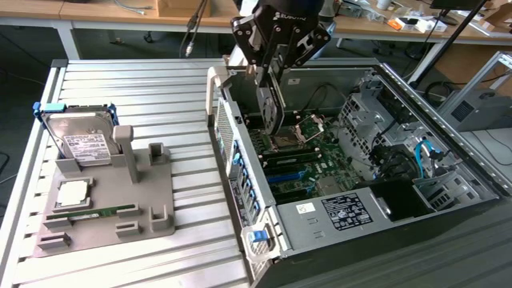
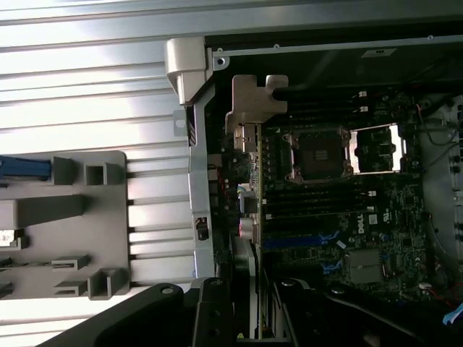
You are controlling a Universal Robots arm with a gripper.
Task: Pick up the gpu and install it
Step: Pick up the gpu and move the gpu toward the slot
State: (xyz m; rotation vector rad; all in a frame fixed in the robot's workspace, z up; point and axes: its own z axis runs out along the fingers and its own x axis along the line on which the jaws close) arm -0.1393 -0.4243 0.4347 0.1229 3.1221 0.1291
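Over the motherboard point(image 1: 308, 171) in the open case point(image 1: 336, 222), the hand point(image 1: 270, 73) gripped the gpu point(image 1: 272, 111), hanging at its six o'clock.

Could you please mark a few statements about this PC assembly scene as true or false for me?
1. The claw grips the gpu on edge over the open computer case. True.
2. The hard drive lies inside the case. False: it stands in the grey holder, at the exterior view's left.
3. A green RAM stick lies on the grey holder. True.
4. The gpu rests on the grey holder. False: it hangs from the claw above the motherboard.
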